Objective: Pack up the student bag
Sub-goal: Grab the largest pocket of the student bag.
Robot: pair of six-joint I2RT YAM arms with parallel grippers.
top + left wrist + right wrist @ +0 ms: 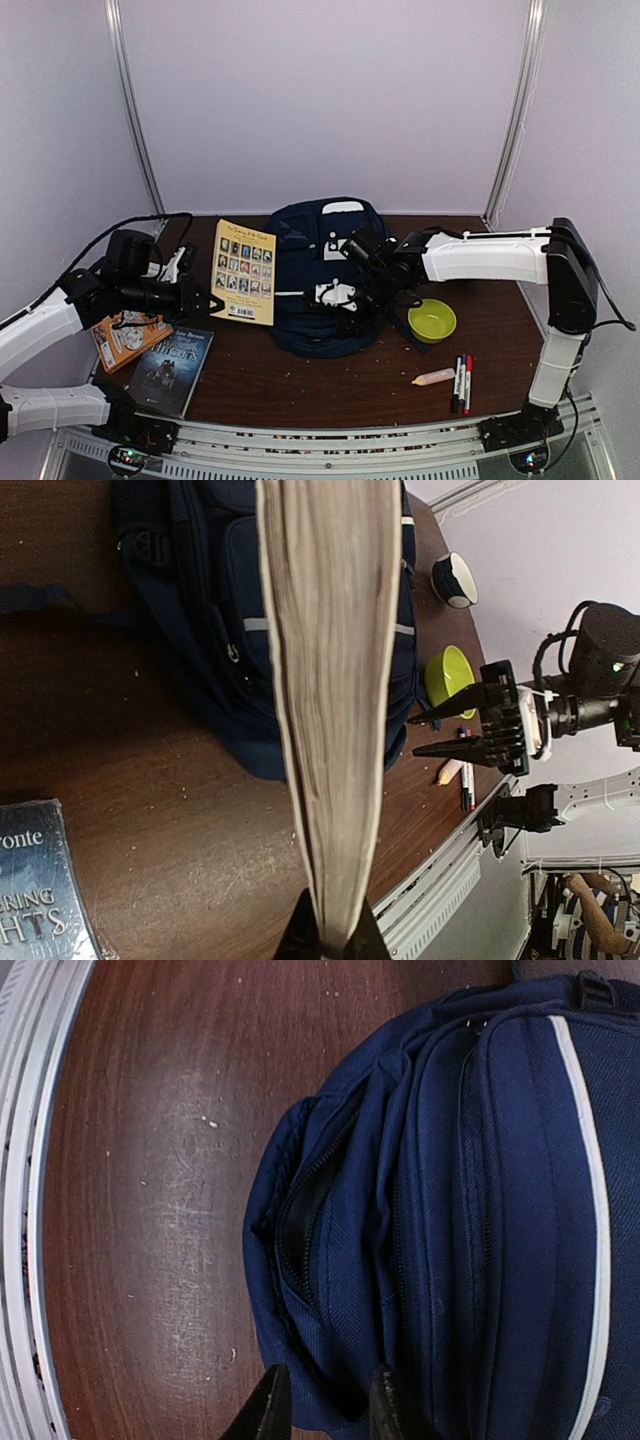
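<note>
The navy student bag (pixel 305 235) is lying flat in the middle of the brown table (pixel 300 385), pockets facing up. The left gripper (pixel 208 300) is clenching a yellow book (pixel 246 270) by its edge, holding it up at the bag's left side. The right gripper (pixel 352 312) is sitting low at the bag's near end, fingertips slightly apart; whether it is grasping fabric cannot be told. A green bowl (pixel 432 320) and markers (pixel 462 382) are lying to the right
</note>
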